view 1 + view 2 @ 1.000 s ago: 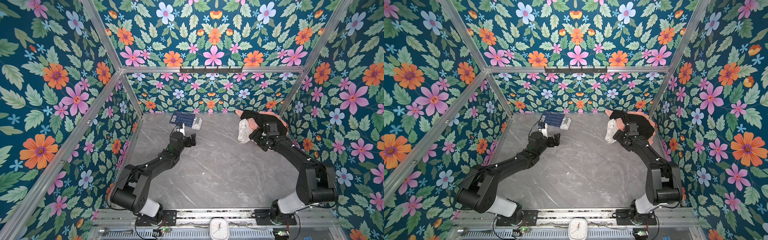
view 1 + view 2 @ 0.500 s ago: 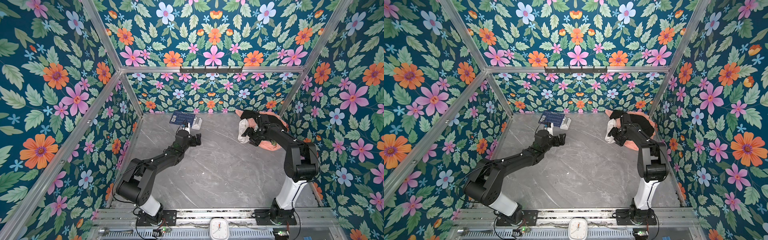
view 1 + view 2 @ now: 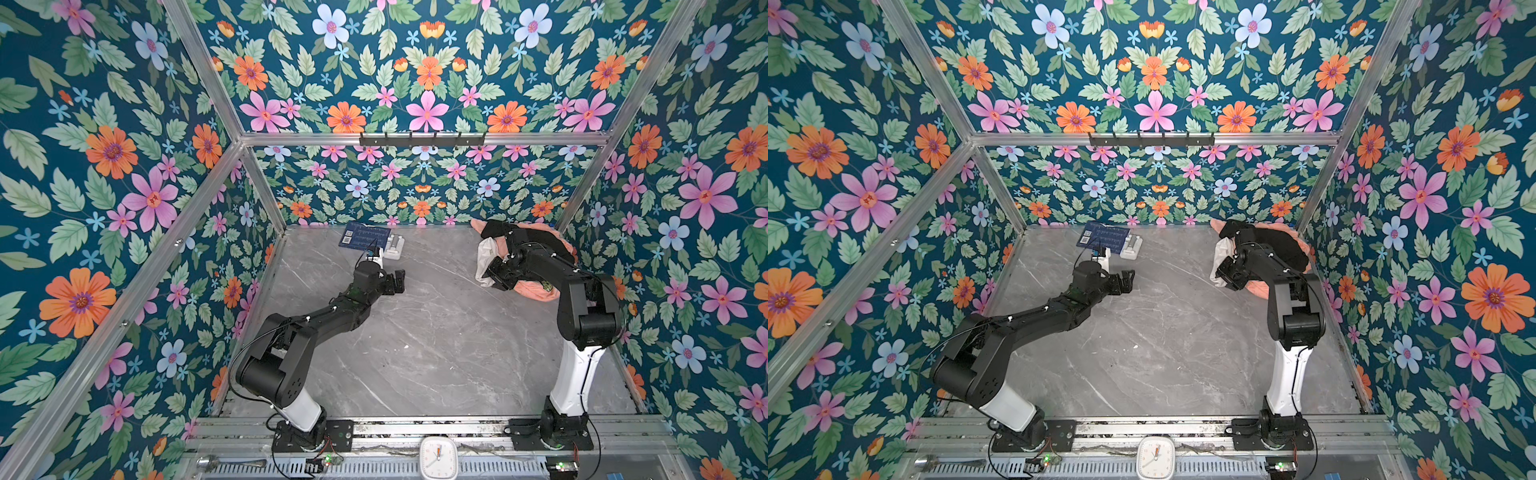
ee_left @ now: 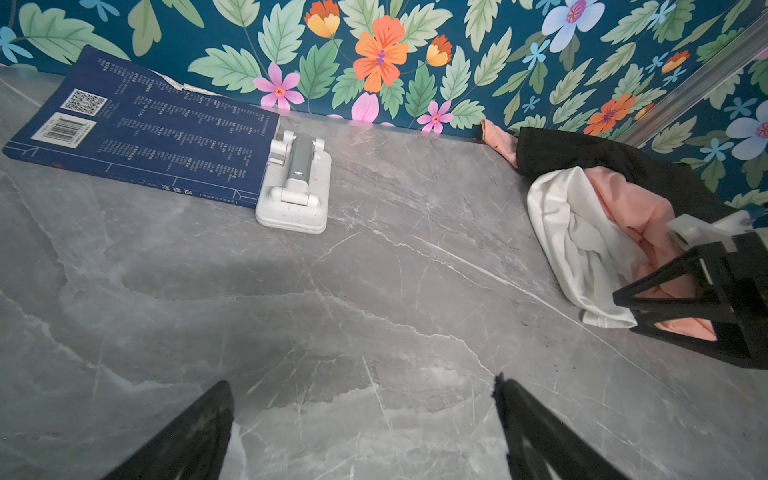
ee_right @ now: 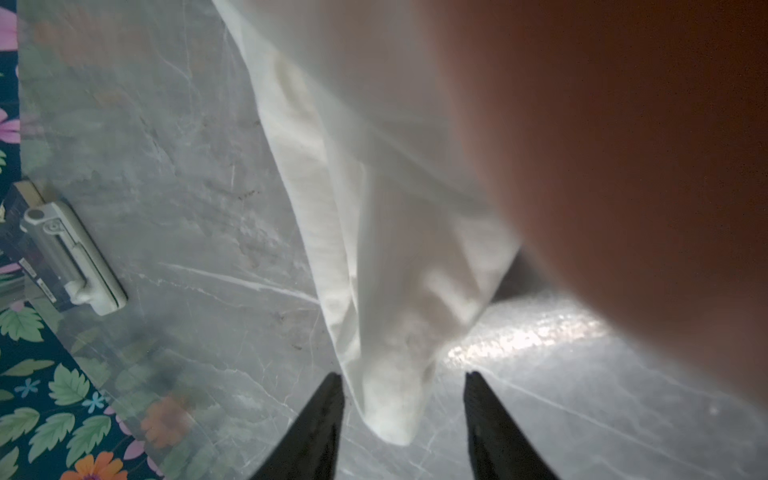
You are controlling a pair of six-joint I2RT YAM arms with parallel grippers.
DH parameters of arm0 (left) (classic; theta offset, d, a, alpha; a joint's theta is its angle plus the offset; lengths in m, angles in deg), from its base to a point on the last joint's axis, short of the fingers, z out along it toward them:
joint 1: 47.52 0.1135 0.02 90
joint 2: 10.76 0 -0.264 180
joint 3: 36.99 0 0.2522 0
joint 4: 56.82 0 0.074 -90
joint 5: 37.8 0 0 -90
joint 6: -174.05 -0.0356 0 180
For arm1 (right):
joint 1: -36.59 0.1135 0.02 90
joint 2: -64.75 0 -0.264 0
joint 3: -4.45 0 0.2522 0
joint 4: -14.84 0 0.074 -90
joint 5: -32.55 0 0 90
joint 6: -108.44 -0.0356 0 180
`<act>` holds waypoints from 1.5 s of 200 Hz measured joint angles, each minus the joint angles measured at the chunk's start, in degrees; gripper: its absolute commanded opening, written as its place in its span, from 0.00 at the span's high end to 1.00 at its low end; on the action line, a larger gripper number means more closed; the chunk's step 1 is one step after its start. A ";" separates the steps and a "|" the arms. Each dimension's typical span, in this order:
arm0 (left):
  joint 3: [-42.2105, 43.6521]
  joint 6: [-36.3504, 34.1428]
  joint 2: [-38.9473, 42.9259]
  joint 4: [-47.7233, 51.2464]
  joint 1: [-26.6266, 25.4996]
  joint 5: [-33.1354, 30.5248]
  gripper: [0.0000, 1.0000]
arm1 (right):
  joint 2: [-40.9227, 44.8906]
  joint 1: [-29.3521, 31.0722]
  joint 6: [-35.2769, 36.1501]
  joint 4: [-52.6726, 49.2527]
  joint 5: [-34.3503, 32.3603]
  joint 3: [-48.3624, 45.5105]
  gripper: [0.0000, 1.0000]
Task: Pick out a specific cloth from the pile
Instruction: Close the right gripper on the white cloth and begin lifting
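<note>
Right gripper [image 5: 401,376]: jaws partly spread, one black fingertip [image 5: 328,399] on each side of the hanging end of the cloth [image 5: 374,216]; a strip of table shows between the fabric and one fingertip, so the fabric is bracketed but not visibly clamped (whether the other fingertip touches the hem cannot be told). In both top views this gripper sits at the 9 o'clock edge of the pile [image 3: 536,293], which occupies the 1 o'clock corner of the table [image 3: 415,332], against the floral wall [image 3: 415,195]. Cloth location: the white fabric lies on the 9 o'clock flank of the pile and drapes down onto the tabletop; the black garment [image 3: 496,228] covers the top of the heap; the peach-pink garment [image 3: 1260,289] shows at the 5 o'clock side, beneath the arm. The left wrist view shows the same layering: cloth [image 4: 582,232] nearest the open tabletop, peach-pink fabric just behind it, black fabric toward the wall. Left gripper [image 3: 395,282]: jaws spread wide, nothing between them, over bare table at about 10 o'clock from the table centre, well apart from the pile. A blue book [image 3: 365,237] lies at 11 o'clock along the far edge; a white holder [image 3: 394,245] touches its 3 o'clock edge. A small clock [image 3: 438,457] stands at 6 o'clock on the front rail.
</note>
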 measured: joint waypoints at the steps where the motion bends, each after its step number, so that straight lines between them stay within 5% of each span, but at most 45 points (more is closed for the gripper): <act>1: -0.02 0.00 -0.02 0.00 0.00 0.00 0.00 | -0.09 0.00 0.00 -0.02 0.00 0.09 0.57; 164: -0.39 0.87 -0.81 0.39 -0.07 0.42 0.00 | -1.79 0.98 0.90 -2.78 -4.42 4.15 0.95; 300: 0.33 1.79 0.50 1.75 -0.20 0.35 0.00 | 6.19 1.05 1.29 -2.60 -5.92 2.78 1.00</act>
